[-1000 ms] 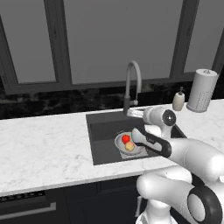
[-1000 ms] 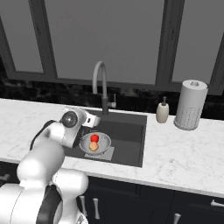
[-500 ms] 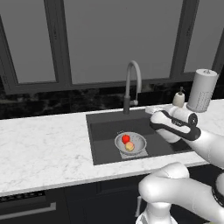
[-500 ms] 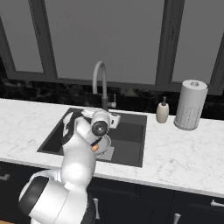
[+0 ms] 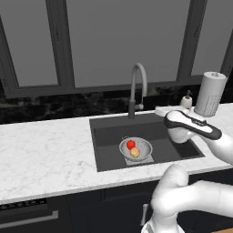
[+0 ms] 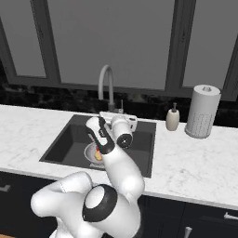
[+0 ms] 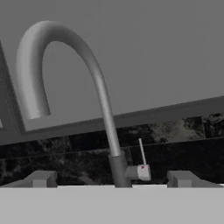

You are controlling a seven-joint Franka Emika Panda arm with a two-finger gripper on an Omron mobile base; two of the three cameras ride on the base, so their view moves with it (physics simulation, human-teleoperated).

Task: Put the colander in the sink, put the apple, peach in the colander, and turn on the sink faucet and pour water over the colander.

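**Claw spread wide facing the faucet, fruit already in the colander**

The white marble counter [image 5: 45, 150] runs beneath dark-framed windows [image 5: 113, 41] and carries the dark rectangular sink [image 5: 150, 136] set into it. The robot arm [image 5: 195, 132] reaches across the right part of the basin, its hand raised above the sink and turned toward the back wall.

The sink faucet [image 5: 138, 88] rises from the counter at the back rim of the sink, its arched spout curving forward over the basin. In the hand view the sink faucet [image 7: 100, 100] stands just left of centre, with a thin lever [image 7: 141, 153] tilted up from a small block on its dark base.

The claw [image 7: 113, 179] has its two fingertips [image 7: 41, 178] far apart, one either side of the faucet base, with nothing between them.

A paper towel roll [image 6: 202, 111] stands on the counter to the right of the sink, with a small soap dispenser [image 6: 173, 118] beside it.

The colander [image 5: 135, 149] sits on the sink floor, toward the front. Inside it lie the red apple [image 5: 131, 144] and the pale peach [image 5: 135, 152], touching each other.
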